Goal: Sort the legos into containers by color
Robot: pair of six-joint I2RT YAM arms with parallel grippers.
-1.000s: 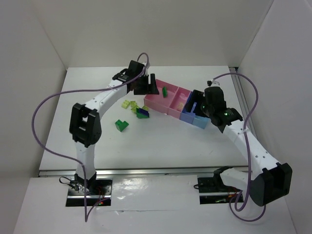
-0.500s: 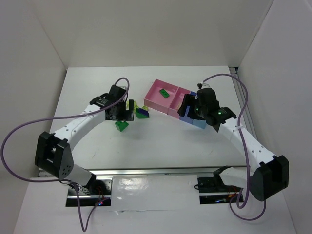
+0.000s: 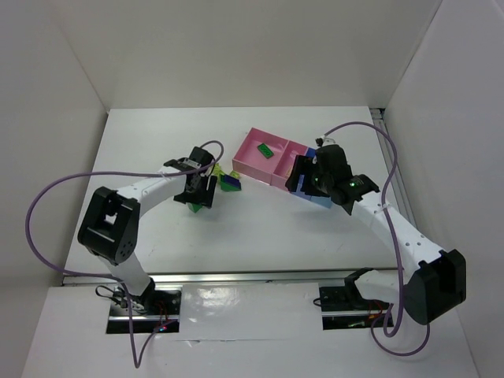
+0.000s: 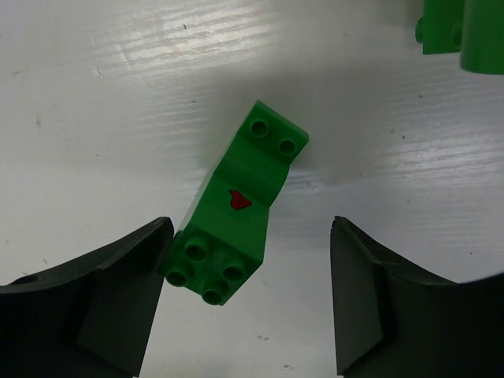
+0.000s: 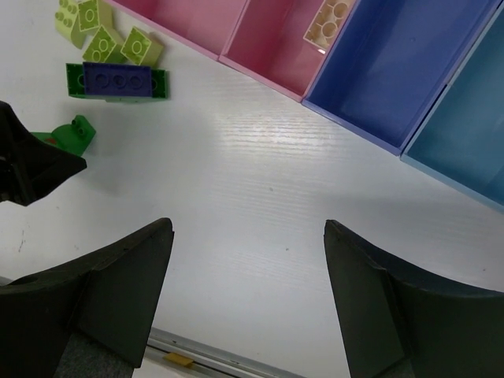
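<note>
Sorting has barely started: one little green brick point(image 3: 265, 150) sits in the pink tray point(image 3: 250, 160). The left pincer point(image 4: 249, 230) gapes around a bent green brick point(image 4: 234, 206) on the tabletop point(image 4: 118, 94); the right pincer point(image 5: 248, 236) gapes empty.

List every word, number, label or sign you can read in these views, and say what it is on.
None: no words, numbers or brand names are readable in any view.
Only mark: a small red shape on the green lego between the left gripper's open fingers, a symbol rather than lettering.
</note>
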